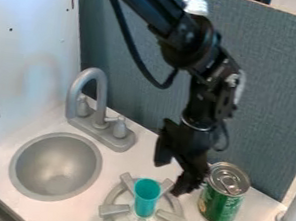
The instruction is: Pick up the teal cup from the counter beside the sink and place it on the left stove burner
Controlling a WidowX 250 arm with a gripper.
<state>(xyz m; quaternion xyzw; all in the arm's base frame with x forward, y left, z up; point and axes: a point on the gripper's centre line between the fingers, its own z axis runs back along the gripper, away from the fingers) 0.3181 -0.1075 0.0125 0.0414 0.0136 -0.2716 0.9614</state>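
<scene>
Turquoise cup (pixel 146 199) stands upright on the grey burner (pixel 114 209), between its raised prongs. Black gripper (pixel 170 179) hangs just beside it — fingers look well apart, nothing held. Green can (pixel 222 197) is close on the other side; can't tell whether a finger touches it.

For a clean grip on the cup, I'd centre over the rim, keep fingers square across the wall and clear of can and prongs. Squeeze lightly: the wall looks thin and smooth, probably plastic, so it could slip or tip. Lift straight up.

Cup is narrow, round, open-topped. Can is a metal cylinder with a silvery lid. Burner looks matte, spoked; sink (pixel 56 167) is a smooth grey bowl — counter (pixel 88 216) flat, white.
</scene>
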